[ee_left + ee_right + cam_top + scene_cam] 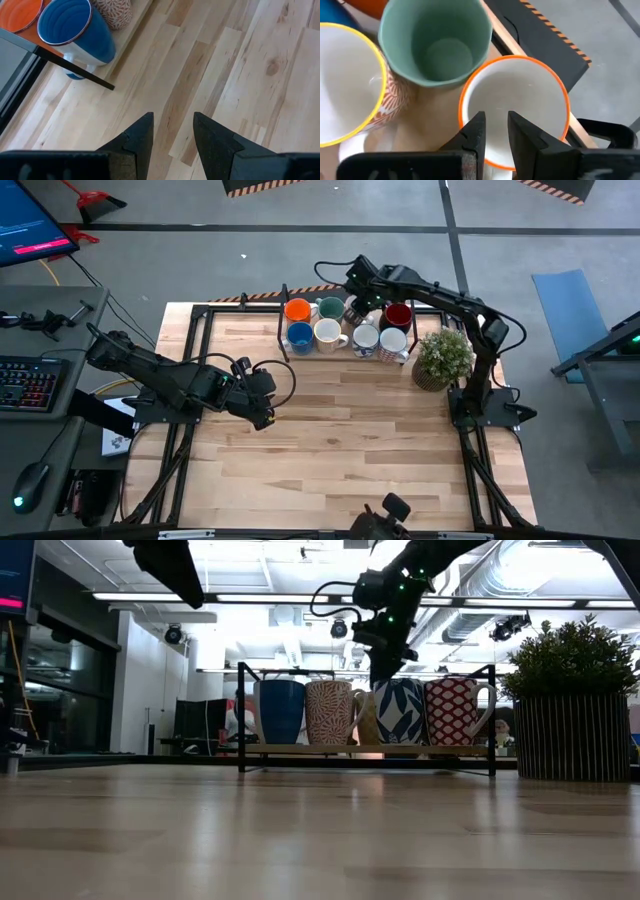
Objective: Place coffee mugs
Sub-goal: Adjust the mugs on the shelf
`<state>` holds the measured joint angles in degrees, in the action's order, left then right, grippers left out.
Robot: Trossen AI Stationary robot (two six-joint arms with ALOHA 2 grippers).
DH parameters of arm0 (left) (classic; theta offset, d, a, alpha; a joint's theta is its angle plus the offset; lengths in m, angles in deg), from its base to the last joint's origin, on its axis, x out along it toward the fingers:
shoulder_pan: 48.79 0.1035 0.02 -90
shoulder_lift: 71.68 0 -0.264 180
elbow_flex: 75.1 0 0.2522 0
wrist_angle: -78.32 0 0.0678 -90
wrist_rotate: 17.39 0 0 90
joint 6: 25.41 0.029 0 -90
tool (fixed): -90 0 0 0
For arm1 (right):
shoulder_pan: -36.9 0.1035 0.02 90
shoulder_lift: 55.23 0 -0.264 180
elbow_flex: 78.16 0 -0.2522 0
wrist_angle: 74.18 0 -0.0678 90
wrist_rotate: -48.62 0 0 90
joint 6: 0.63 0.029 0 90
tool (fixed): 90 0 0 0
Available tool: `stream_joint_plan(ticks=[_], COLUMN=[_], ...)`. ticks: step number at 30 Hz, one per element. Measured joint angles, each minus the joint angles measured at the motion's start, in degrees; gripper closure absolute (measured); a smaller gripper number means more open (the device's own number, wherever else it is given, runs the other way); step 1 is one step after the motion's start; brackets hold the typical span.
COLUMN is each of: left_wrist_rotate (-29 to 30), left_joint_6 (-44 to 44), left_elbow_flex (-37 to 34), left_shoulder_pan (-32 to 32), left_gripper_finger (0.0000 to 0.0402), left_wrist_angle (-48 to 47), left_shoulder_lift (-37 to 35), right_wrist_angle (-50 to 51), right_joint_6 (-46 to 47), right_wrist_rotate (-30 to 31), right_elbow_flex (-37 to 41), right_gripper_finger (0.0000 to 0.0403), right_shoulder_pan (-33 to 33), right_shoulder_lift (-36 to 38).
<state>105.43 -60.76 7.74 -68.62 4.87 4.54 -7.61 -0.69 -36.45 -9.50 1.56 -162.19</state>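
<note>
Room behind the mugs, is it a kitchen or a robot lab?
Probably a robot lab or workshop, not a kitchen. Bare ceiling ducts show overhead, a keyboard and a monitor sit beside the table, and striped hazard tape marks the floor.

The counter (330, 420) is pale wood planks with a smooth, slightly shiny finish. The coffee mugs (345, 323) look glazed, glossy ceramic; their rack (365, 749) is thin matt black metal.

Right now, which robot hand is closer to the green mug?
The right one. The right gripper hovers over the rack just beside the green mug. The left gripper waits higher up over the bare table, well away.
</note>
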Motion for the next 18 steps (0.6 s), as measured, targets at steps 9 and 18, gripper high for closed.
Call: stream_joint_plan(ticks=[9,18], left_wrist_rotate=[0.0,-0.02], left_joint_6=[0.0,-0.43], left_elbow_flex=[0.0,0.0], left_shoulder_pan=[0.0,-0.01], left_gripper_finger=[0.0273,0.0273], left_wrist_angle=[-0.02,-0.02], left_shoulder_lift=[0.0,0.0], right_wrist_angle=[1.91,2.2], right_joint_6=[0.02,4.75], right_wrist_rotate=[-0.3,1.54], right_elbow_flex=[0.0,0.0], right_gripper_finger=[0.0344,0.0344], right_shoulder_pan=[-0.04,-0.04], right_shoulder_lift=[0.0,-0.26])
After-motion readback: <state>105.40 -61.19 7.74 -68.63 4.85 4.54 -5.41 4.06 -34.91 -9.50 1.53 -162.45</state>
